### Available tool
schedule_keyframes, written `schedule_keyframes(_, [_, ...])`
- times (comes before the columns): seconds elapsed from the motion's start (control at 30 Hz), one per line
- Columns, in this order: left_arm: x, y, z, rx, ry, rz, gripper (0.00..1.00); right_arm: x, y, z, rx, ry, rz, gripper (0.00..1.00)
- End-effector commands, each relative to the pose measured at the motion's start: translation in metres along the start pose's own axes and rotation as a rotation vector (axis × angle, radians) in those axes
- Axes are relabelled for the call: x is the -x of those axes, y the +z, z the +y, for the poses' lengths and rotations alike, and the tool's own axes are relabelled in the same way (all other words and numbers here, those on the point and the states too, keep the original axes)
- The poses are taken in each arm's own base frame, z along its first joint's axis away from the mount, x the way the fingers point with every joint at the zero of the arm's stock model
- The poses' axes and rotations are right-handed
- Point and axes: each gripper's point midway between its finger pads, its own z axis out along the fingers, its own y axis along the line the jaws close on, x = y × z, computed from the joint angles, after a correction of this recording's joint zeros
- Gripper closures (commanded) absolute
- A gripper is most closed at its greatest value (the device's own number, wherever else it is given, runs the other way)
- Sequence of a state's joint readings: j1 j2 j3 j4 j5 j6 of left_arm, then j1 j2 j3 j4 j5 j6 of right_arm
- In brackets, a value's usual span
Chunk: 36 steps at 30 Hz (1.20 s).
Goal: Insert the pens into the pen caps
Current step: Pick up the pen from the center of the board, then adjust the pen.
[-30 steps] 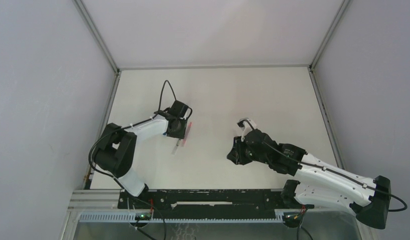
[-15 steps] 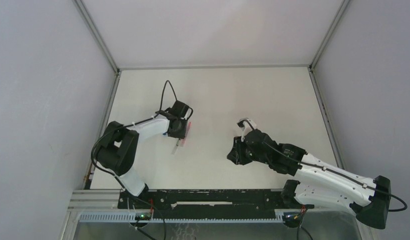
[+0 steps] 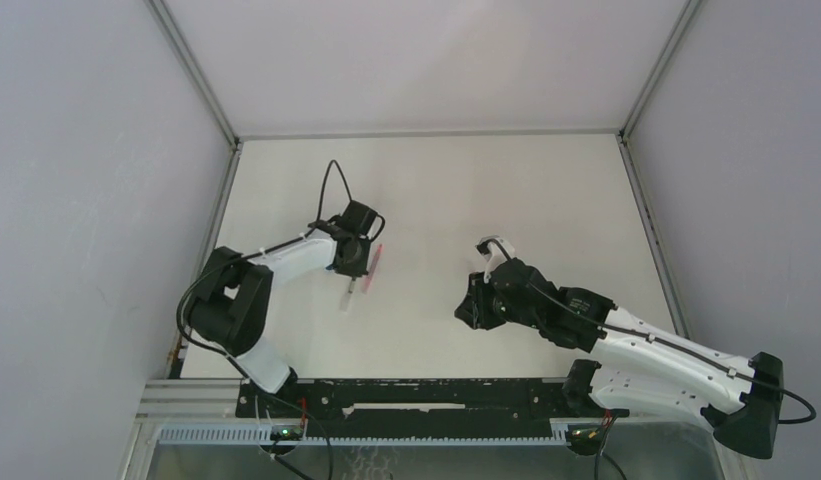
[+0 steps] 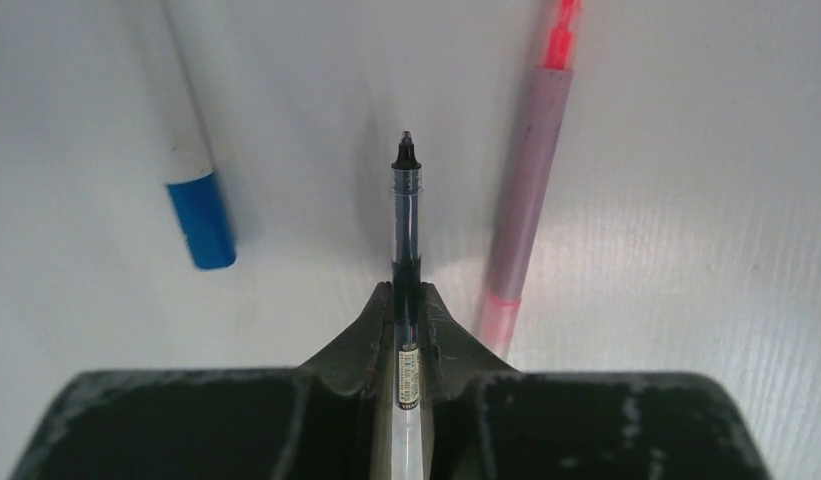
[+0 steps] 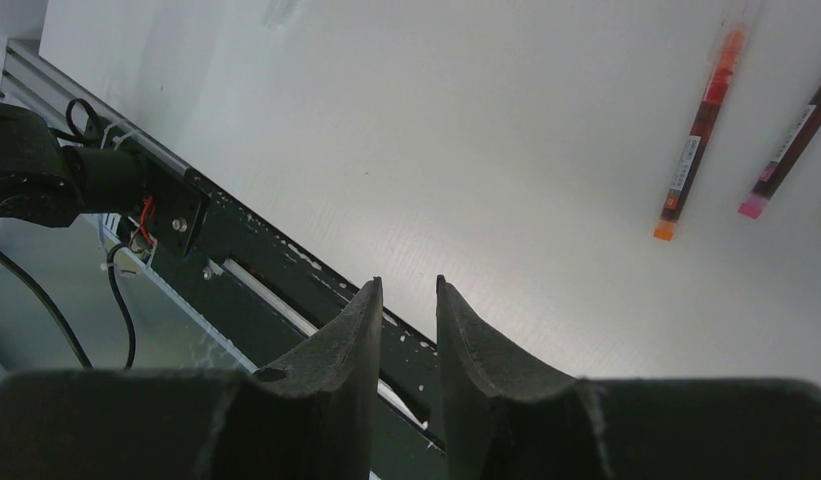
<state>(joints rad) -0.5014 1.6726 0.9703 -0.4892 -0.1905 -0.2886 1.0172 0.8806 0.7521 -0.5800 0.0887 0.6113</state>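
Note:
In the left wrist view my left gripper (image 4: 407, 292) is shut on a clear-barrelled pen with a black tip (image 4: 405, 165), which points away from me low over the table. A whitish pen with a blue end (image 4: 199, 215) lies to its left, and a pink pen (image 4: 526, 200) lies close on its right. From above, the left gripper (image 3: 352, 262) sits beside the pink pen (image 3: 377, 260). My right gripper (image 5: 408, 290) hangs open and empty near the table's front edge. Two more pens, one orange-ended (image 5: 698, 140) and one pink-ended (image 5: 791, 140), lie beyond it. The pen caps are out of view.
The black rail (image 3: 426, 395) with cabling runs along the table's near edge, just below the right gripper (image 3: 469, 308). Grey walls (image 3: 86, 200) close in the white table on the left, back and right.
The left jaws have closed on the black-tipped pen. Both arms have stayed almost where they were.

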Motion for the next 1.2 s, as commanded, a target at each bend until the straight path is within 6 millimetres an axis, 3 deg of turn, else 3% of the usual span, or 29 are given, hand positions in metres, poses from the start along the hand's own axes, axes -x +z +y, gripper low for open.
schedule_keyframes(0.0, [0.036,-0.049,0.013,0.031,-0.026,-0.143,0.89,0.012,-0.006,0.009,0.032,0.021,-0.058,0.66])
schedule_keyframes(0.17, [0.056,-0.106,0.01,-0.06,-0.058,-0.302,0.88,0.025,-0.013,0.015,0.061,0.05,-0.121,0.66])
schedule_keyframes(0.3, [0.067,-0.164,-0.016,-0.286,-0.06,-0.456,0.86,0.043,-0.023,0.031,0.135,0.078,-0.196,0.66])
schedule_keyframes(0.57, [0.062,-0.323,-0.087,-0.806,-0.015,-0.811,0.85,0.09,-0.075,0.109,0.475,-0.011,-0.454,0.64])
schedule_keyframes(0.7, [0.055,-0.387,-0.1,-1.037,-0.06,-0.954,0.86,0.106,-0.104,0.139,0.607,-0.03,-0.563,0.59])
schedule_keyframes(0.93, [0.043,-0.448,-0.111,-1.258,-0.077,-1.04,0.87,0.127,-0.132,0.161,0.696,-0.013,-0.7,0.51])
schedule_keyframes(1.07, [0.038,-0.46,-0.123,-1.324,-0.05,-1.03,0.88,0.134,-0.145,0.18,0.755,-0.044,-0.749,0.48])
schedule_keyframes(1.17, [0.036,-0.464,-0.13,-1.348,-0.032,-1.025,0.88,0.136,-0.14,0.19,0.734,-0.079,-0.729,0.48])
